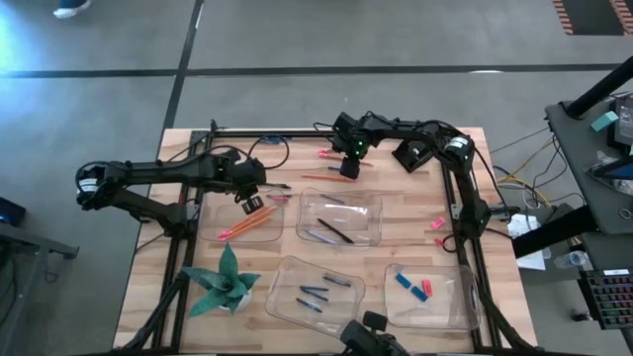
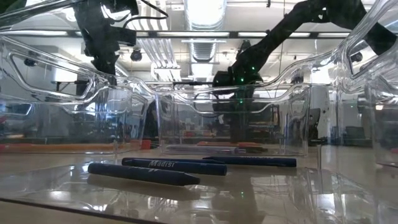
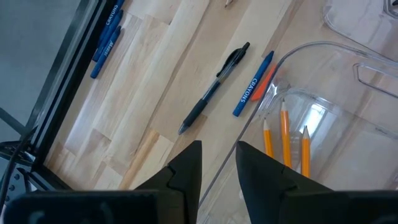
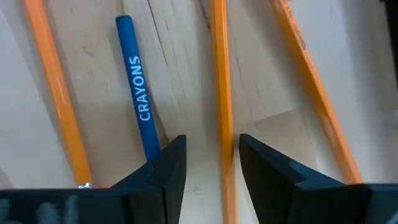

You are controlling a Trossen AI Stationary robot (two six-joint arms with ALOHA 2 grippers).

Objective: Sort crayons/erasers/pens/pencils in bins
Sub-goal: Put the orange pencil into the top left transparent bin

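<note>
While the sorting is going on, the left tool (image 1: 251,201) is held over the rim of the bin (image 1: 259,233) at the left of the bench (image 1: 148,277), where orange pencils (image 1: 247,223) are already collected. Its fingers (image 3: 186,168) are spread a little and nothing is pinched between them. In the left wrist view a black pen (image 3: 214,87) and a blue crayon (image 3: 254,84) are seen lying on the wood just beside this bin, so one of them is probably the next thing to be taken.

Toward the middle, dark pens (image 1: 334,230) are kept in the second bin, and blue crayons (image 2: 155,169) in the near one.

At the right, the right tool (image 1: 348,166) is lowered at the far edge of the bench. Its fingers (image 4: 165,165) are spread on both sides of an orange pencil (image 4: 219,87), not yet pressed on it, apparently so that it can be picked. Erasers (image 1: 415,285) are placed in the bin at the near right.
</note>
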